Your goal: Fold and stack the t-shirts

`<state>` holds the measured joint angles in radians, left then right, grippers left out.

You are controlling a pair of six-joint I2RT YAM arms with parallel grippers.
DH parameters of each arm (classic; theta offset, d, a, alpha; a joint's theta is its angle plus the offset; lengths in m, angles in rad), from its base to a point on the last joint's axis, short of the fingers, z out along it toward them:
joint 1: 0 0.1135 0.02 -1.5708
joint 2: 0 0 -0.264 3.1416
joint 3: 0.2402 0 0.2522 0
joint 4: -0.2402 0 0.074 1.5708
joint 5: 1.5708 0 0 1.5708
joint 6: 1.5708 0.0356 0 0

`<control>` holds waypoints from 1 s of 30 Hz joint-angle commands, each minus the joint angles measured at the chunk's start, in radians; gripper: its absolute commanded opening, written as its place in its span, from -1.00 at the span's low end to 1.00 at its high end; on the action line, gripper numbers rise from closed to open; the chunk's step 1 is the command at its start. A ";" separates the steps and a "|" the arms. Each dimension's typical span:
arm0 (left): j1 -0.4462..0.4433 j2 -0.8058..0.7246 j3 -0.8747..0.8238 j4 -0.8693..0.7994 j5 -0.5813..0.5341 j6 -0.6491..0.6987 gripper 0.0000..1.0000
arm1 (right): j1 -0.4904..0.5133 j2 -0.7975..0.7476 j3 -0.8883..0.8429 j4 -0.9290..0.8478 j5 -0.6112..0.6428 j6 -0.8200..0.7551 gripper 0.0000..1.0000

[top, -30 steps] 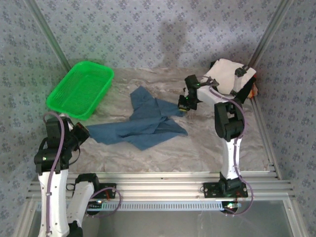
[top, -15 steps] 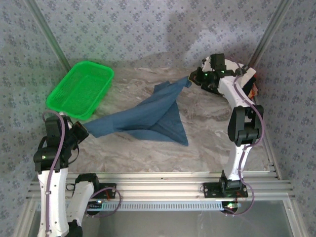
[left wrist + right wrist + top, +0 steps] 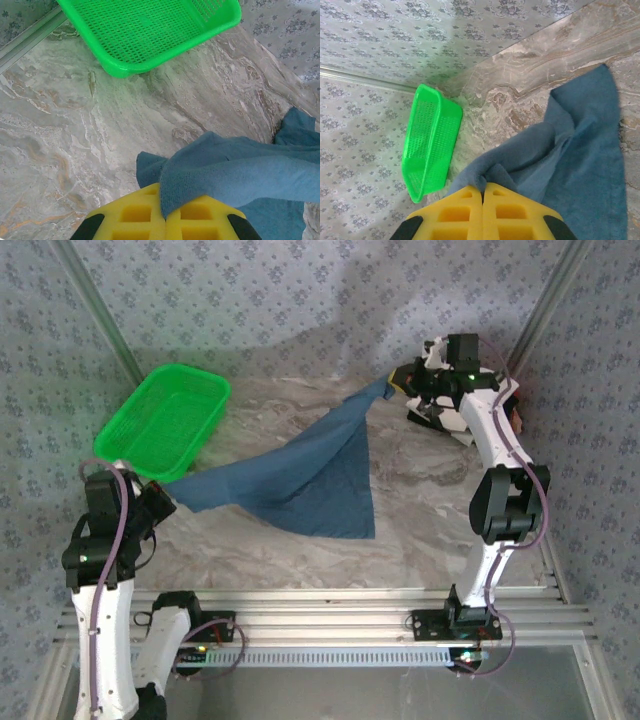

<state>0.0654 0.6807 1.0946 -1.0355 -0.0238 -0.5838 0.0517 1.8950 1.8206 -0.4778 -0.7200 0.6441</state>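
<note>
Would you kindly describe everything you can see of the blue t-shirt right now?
The blue t-shirt is plain, dusty-blue soft cloth, unfolded and creased. It is stretched between the two shut grippers: the left gripper pinches one end near the front left, the right gripper pinches the other, raised toward the back right. Between them it sags in a broad triangle whose lower edge looks to reach the marbled table.

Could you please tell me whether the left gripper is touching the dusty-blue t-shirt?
Touching. The left wrist view shows the dusty-blue t-shirt pinched by its edge between the shut yellow fingers of the left gripper.
</note>
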 commanded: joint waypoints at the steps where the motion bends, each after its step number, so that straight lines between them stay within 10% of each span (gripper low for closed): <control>1: 0.009 -0.009 -0.015 0.022 -0.007 0.008 -1.00 | 0.018 0.043 0.073 0.008 -0.018 0.027 -1.00; 9: 0.010 -0.034 -0.036 -0.025 -0.032 0.001 -1.00 | 0.098 0.237 0.304 -0.031 -0.008 0.051 -0.98; 12: 0.010 -0.049 -0.057 -0.031 -0.028 -0.023 -1.00 | 0.127 0.369 0.434 -0.033 -0.056 0.095 0.01; 15: 0.009 -0.056 -0.079 -0.030 -0.003 -0.046 -1.00 | 0.135 0.415 0.519 -0.160 -0.089 0.050 0.29; 22: 0.008 -0.094 -0.146 -0.006 0.058 -0.075 -1.00 | 0.105 -0.051 -0.015 -0.510 0.169 -0.264 0.40; 30: 0.000 -0.088 -0.207 0.076 0.139 -0.087 -1.00 | 0.286 -0.335 -0.718 -0.453 0.170 -0.202 0.17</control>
<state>0.0654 0.5941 0.8898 -1.0241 0.0681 -0.6640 0.2802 1.5280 1.2846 -0.9096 -0.5816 0.4286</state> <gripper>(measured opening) 0.042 0.600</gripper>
